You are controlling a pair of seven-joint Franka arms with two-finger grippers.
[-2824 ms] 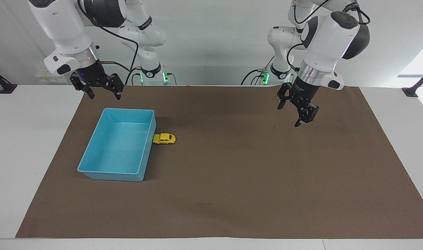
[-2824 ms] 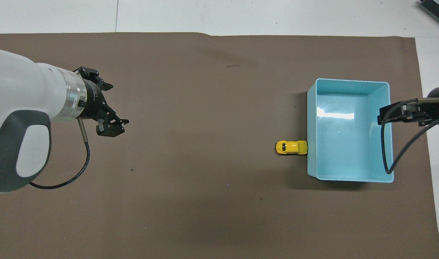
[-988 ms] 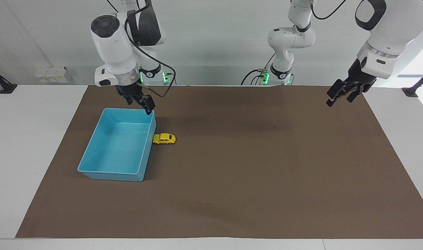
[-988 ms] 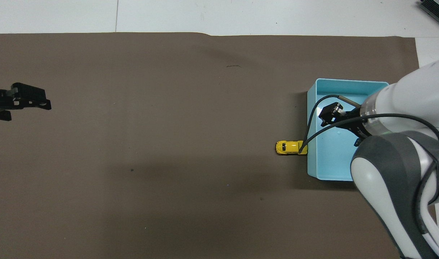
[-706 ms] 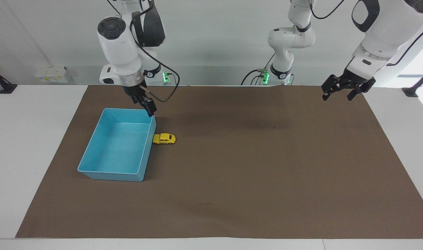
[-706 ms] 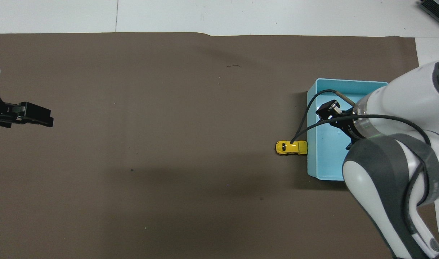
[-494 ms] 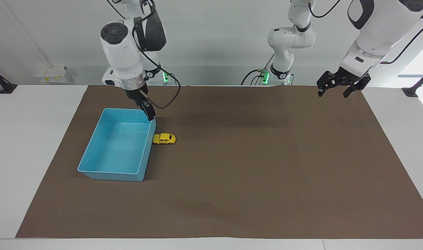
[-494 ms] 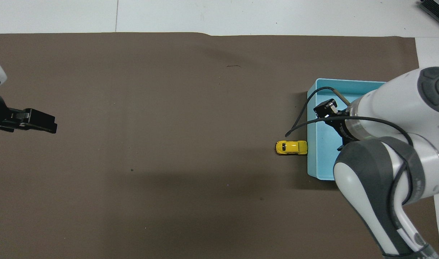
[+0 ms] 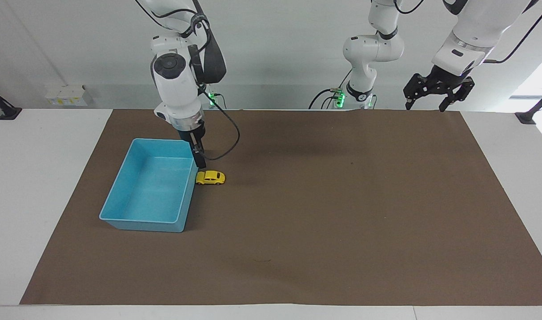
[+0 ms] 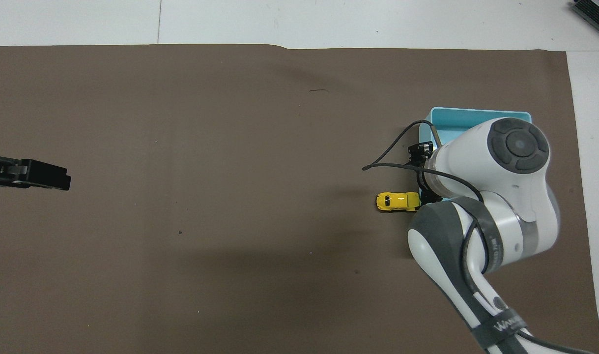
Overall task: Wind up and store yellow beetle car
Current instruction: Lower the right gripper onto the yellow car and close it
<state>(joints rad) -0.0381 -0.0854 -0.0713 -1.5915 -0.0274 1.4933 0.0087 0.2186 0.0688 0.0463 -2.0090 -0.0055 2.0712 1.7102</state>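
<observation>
Now the right hand (image 9: 200, 161) hangs open above the yellow beetle car (image 9: 210, 178).

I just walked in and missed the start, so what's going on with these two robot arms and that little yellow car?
The right gripper is open and hangs just above the yellow beetle car, at the edge of the light blue bin, apparently lining up to pick the car up. The car sits on the brown mat right against the bin's side wall, not yet touched. Nothing can be seen in the bin. The left gripper waits, open and raised, over the mat's edge at the left arm's end of the table.
</observation>
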